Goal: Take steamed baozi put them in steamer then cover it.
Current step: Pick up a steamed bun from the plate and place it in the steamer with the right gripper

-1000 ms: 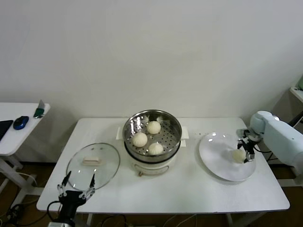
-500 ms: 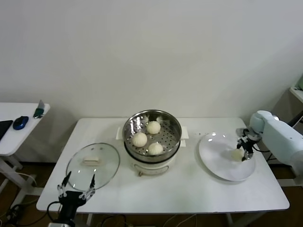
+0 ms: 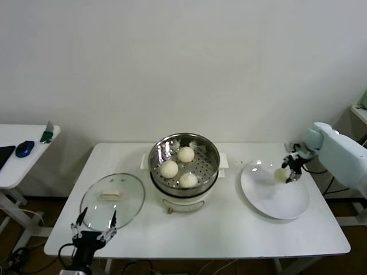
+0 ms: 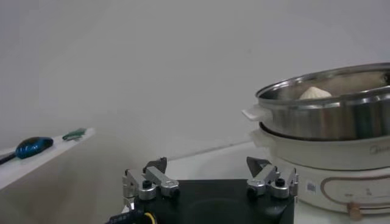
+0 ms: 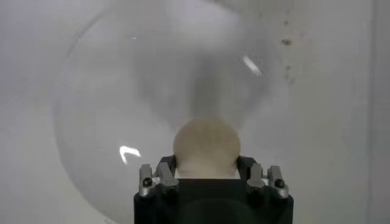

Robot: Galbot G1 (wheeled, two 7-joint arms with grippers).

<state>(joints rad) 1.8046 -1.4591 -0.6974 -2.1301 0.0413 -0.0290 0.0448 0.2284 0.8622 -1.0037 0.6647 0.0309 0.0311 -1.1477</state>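
The steel steamer (image 3: 184,165) stands mid-table on its white base and holds three cream baozi (image 3: 169,169) on the perforated tray; its rim shows in the left wrist view too (image 4: 329,91). My right gripper (image 3: 288,170) is shut on a fourth baozi (image 3: 281,173), lifted just above the white plate (image 3: 275,197). In the right wrist view that baozi (image 5: 206,146) sits between the fingers (image 5: 165,167), with the plate (image 5: 109,103) below it. My left gripper (image 3: 92,223) hangs open at the table's front left edge, near the glass lid (image 3: 112,200).
A white side table (image 3: 20,157) at far left carries a blue mouse (image 3: 24,148) and a green item (image 3: 46,136). A wall stands close behind the table. Bare tabletop lies between the steamer and the plate.
The right gripper shut on the last baozi on the plate and raised it, moving slightly up and toward the steamer. The left arm stayed still.
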